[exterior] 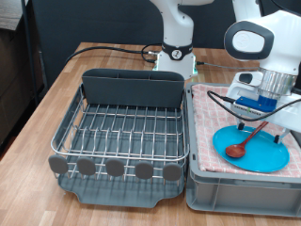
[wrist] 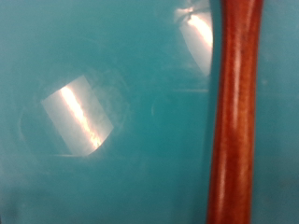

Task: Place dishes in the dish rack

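Currently: spoon pickup | gripper (exterior: 266, 111) low over wooden spoon (exterior: 248, 140), fingers open | spoon lies on plate (exterior: 250, 149), right bin | dish rack (exterior: 118, 132) left, holds nothing | needs closing on handle

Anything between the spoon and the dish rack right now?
Exterior view: the wooden spoon lies on the blue plate atop pink checked cloth; only plate, cloth and the grey bin's wall separate it from the dish rack.

Even bright exterior view; wrist view blurred, with white glare patches on the plate (wrist: 93, 140).
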You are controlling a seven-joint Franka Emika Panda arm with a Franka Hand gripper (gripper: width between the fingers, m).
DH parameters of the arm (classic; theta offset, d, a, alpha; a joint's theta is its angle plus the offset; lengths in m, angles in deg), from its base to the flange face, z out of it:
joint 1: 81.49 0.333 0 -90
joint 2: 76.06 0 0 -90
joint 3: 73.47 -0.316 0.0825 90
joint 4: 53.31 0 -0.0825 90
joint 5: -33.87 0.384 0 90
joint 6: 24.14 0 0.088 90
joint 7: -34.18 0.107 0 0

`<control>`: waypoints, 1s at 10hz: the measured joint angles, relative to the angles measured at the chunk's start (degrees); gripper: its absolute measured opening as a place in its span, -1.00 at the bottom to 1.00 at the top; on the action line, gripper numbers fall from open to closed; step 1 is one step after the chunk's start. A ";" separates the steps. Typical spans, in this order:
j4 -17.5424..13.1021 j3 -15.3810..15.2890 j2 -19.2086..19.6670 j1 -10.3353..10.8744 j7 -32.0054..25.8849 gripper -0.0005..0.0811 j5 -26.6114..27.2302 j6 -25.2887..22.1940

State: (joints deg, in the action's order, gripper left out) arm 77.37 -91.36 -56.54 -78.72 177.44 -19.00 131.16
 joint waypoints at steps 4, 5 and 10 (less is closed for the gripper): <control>0.00 0.00 0.00 -0.13 -0.08 0.77 0.03 0.47; 0.00 0.00 0.00 -0.14 -0.08 0.36 0.03 0.59; 0.18 0.00 0.14 -0.14 0.06 -0.48 0.02 0.92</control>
State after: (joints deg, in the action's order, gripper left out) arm 77.55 -91.36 -56.40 -78.86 177.51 -18.97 132.08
